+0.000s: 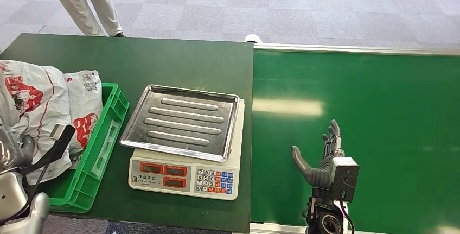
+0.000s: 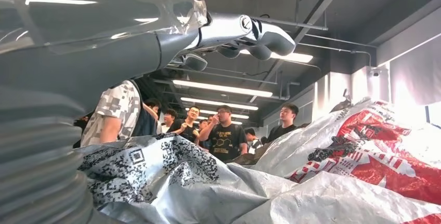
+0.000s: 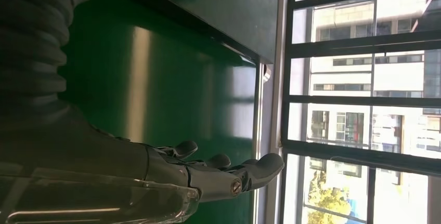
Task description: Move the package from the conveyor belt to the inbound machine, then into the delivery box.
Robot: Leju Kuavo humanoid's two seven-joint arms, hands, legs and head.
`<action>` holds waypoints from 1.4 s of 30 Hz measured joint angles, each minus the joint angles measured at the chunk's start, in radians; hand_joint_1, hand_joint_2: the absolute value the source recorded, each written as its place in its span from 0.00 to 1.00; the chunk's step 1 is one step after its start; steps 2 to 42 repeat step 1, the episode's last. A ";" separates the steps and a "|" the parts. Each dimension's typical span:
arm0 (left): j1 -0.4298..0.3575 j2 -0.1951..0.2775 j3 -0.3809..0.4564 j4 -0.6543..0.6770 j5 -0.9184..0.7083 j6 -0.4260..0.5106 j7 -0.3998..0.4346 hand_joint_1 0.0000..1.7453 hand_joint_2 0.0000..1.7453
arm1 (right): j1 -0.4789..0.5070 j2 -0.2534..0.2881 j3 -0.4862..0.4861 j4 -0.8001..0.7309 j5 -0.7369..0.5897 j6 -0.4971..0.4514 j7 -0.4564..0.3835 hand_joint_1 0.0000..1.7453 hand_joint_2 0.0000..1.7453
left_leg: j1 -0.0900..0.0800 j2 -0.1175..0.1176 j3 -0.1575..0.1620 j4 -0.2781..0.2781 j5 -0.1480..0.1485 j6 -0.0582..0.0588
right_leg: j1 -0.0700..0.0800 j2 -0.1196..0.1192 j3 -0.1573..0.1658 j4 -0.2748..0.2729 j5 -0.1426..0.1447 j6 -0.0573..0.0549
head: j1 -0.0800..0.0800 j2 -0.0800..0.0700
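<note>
Grey carpet floor (image 1: 228,11); tall windows (image 3: 364,99); ceiling strip lights (image 2: 223,89).

Grey plastic mail packages (image 1: 40,109) with red printing are piled in the green crate (image 1: 106,141) at nine o'clock, bulging over its rim, crumpled, labels facing up. From the left wrist their wrinkled skin (image 2: 218,187) shows black QR codes beside red artwork. At centre, the white scale (image 1: 187,160) sits flat, its ribbed steel tray level and bare. The green conveyor belt (image 1: 379,109) stretches across three o'clock, glossy, catching window glare.
</note>
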 joint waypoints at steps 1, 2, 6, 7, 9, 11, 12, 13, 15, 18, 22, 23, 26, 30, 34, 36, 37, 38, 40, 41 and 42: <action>0.000 0.000 0.000 0.000 0.000 0.002 -0.001 0.00 1.00 | 0.000 0.000 0.000 0.000 0.000 0.000 0.000 0.00 1.00 | 0.000 0.000 0.000 0.000 0.000 0.000 | 0.000 0.000 0.000 0.000 0.000 0.000 | 0.000 0.000; 0.000 0.000 0.000 0.000 0.000 0.002 -0.001 0.00 1.00 | 0.000 0.000 0.000 0.000 0.000 0.000 0.000 0.00 1.00 | 0.000 0.000 0.000 0.000 0.000 0.000 | 0.000 0.000 0.000 0.000 0.000 0.000 | 0.000 0.000; 0.000 0.000 0.000 0.000 0.000 0.002 -0.001 0.00 1.00 | 0.000 0.000 0.000 0.000 0.000 0.000 0.000 0.00 1.00 | 0.000 0.000 0.000 0.000 0.000 0.000 | 0.000 0.000 0.000 0.000 0.000 0.000 | 0.000 0.000; 0.000 0.000 0.000 0.000 0.000 0.002 -0.001 0.00 1.00 | 0.000 0.000 0.000 0.000 0.000 0.000 0.000 0.00 1.00 | 0.000 0.000 0.000 0.000 0.000 0.000 | 0.000 0.000 0.000 0.000 0.000 0.000 | 0.000 0.000; 0.000 0.000 0.000 0.000 0.000 0.002 -0.001 0.00 1.00 | 0.000 0.000 0.000 0.000 0.000 0.000 0.000 0.00 1.00 | 0.000 0.000 0.000 0.000 0.000 0.000 | 0.000 0.000 0.000 0.000 0.000 0.000 | 0.000 0.000; 0.000 0.000 0.000 0.000 0.000 0.002 -0.001 0.00 1.00 | 0.000 0.000 0.000 0.000 0.000 0.000 0.000 0.00 1.00 | 0.000 0.000 0.000 0.000 0.000 0.000 | 0.000 0.000 0.000 0.000 0.000 0.000 | 0.000 0.000; 0.000 0.000 0.000 0.000 0.000 0.002 -0.001 0.00 1.00 | 0.000 0.000 0.000 0.000 0.000 0.000 0.000 0.00 1.00 | 0.000 0.000 0.000 0.000 0.000 0.000 | 0.000 0.000 0.000 0.000 0.000 0.000 | 0.000 0.000; 0.000 0.000 0.000 0.000 0.000 0.002 -0.001 0.00 1.00 | 0.000 0.000 0.000 0.000 0.000 0.000 0.000 0.00 1.00 | 0.000 0.000 0.000 0.000 0.000 0.000 | 0.000 0.000 0.000 0.000 0.000 0.000 | 0.000 0.000; 0.000 0.000 0.000 0.000 0.000 0.002 -0.001 0.00 1.00 | 0.000 0.000 0.000 0.000 0.000 0.000 0.000 0.00 1.00 | 0.000 0.000 0.000 0.000 0.000 0.000 | 0.000 0.000 0.000 0.000 0.000 0.000 | 0.000 0.000; 0.000 0.000 0.000 0.000 0.000 0.002 -0.001 0.00 1.00 | 0.000 0.000 0.000 0.000 0.000 0.000 0.000 0.00 1.00 | 0.000 0.000 0.000 0.000 0.000 0.000 | 0.000 0.000 0.000 0.000 0.000 0.000 | 0.000 0.000; 0.000 0.000 0.000 0.000 0.000 0.002 -0.001 0.00 1.00 | 0.000 0.000 0.000 0.000 0.000 0.000 0.000 0.00 1.00 | 0.000 0.000 0.000 0.000 0.000 0.000 | 0.000 0.000 0.000 0.000 0.000 0.000 | 0.000 0.000; 0.000 0.000 0.000 0.000 0.000 0.002 -0.001 0.00 1.00 | 0.000 0.000 0.000 0.000 0.000 0.000 0.000 0.00 1.00 | 0.000 0.000 0.000 0.000 0.000 0.000 | 0.000 0.000 0.000 0.000 0.000 0.000 | 0.000 0.000; 0.000 0.000 0.000 0.000 0.000 0.002 -0.001 0.00 1.00 | 0.000 0.000 0.000 0.000 0.000 0.000 0.000 0.00 1.00 | 0.000 0.000 0.000 0.000 0.000 0.000 | 0.000 0.000 0.000 0.000 0.000 0.000 | 0.000 0.000; 0.000 0.000 0.000 0.000 0.000 0.002 -0.001 0.00 1.00 | 0.000 0.000 0.000 0.000 0.000 0.000 0.000 0.00 1.00 | 0.000 0.000 0.000 0.000 0.000 0.000 | 0.000 0.000 0.000 0.000 0.000 0.000 | 0.000 0.000; 0.000 0.000 0.000 0.000 0.000 0.002 -0.001 0.00 1.00 | 0.000 0.000 0.000 0.000 0.000 0.000 0.000 0.00 1.00 | 0.000 0.000 0.000 0.000 0.000 0.000 | 0.000 0.000 0.000 0.000 0.000 0.000 | 0.000 0.000; 0.000 0.000 0.000 0.000 0.000 0.002 -0.001 0.00 1.00 | 0.000 0.000 0.000 0.000 0.000 0.000 0.000 0.00 1.00 | 0.000 0.000 0.000 0.000 0.000 0.000 | 0.000 0.000 0.000 0.000 0.000 0.000 | 0.000 0.000; 0.000 0.000 0.000 0.000 0.000 0.002 -0.001 0.00 1.00 | 0.000 0.000 0.000 0.000 0.000 0.000 0.000 0.00 1.00 | 0.000 0.000 0.000 0.000 0.000 0.000 | 0.000 0.000 0.000 0.000 0.000 0.000 | 0.000 0.000; 0.000 0.000 0.000 0.000 0.000 0.002 -0.001 0.00 1.00 | 0.000 0.000 0.000 0.000 0.000 0.000 0.000 0.00 1.00 | 0.000 0.000 0.000 0.000 0.000 0.000 | 0.000 0.000 0.000 0.000 0.000 0.000 | 0.000 0.000; 0.000 0.000 0.000 0.000 0.000 0.002 -0.001 0.00 1.00 | 0.000 0.000 0.000 0.000 0.000 0.000 0.000 0.00 1.00 | 0.000 0.000 0.000 0.000 0.000 0.000 | 0.000 0.000 0.000 0.000 0.000 0.000 | 0.000 0.000; 0.000 0.000 0.000 0.000 0.000 0.002 -0.001 0.00 1.00 | 0.000 0.000 0.000 0.000 0.000 0.000 0.000 0.00 1.00 | 0.000 0.000 0.000 0.000 0.000 0.000 | 0.000 0.000 0.000 0.000 0.000 0.000 | 0.000 0.000; 0.000 0.000 0.000 0.000 0.000 0.002 -0.001 0.00 1.00 | 0.000 0.000 0.000 0.000 0.000 0.000 0.000 0.00 1.00 | 0.000 0.000 0.000 0.000 0.000 0.000 | 0.000 0.000 0.000 0.000 0.000 0.000 | 0.000 0.000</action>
